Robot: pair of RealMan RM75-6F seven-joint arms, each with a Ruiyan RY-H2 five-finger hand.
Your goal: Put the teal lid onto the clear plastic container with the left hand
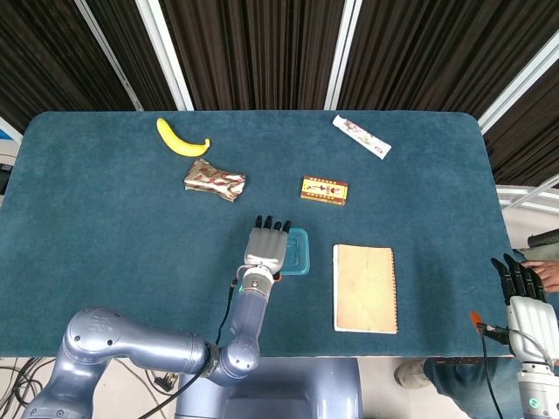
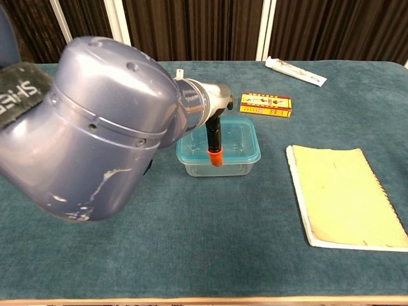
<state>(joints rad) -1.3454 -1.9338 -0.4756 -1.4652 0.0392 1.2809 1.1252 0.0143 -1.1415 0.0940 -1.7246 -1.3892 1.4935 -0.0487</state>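
The clear plastic container (image 2: 229, 167) stands mid-table with the teal lid (image 1: 300, 253) (image 2: 241, 141) lying flat on top of it. My left hand (image 1: 266, 244) lies over the lid's left part, fingers stretched out and pointing away from me, holding nothing. In the chest view my left arm (image 2: 95, 127) fills the left side and hides the container's far left corner and much of the hand. My right hand (image 1: 521, 285) hangs off the table's right edge, fingers straight and apart, empty.
A tan notebook (image 1: 364, 287) (image 2: 344, 194) lies right of the container. Behind it sits a small red-and-yellow box (image 1: 324, 189) (image 2: 266, 104). Farther back are a foil wrapper (image 1: 214, 180), a banana (image 1: 181, 139) and a white tube (image 1: 361, 136).
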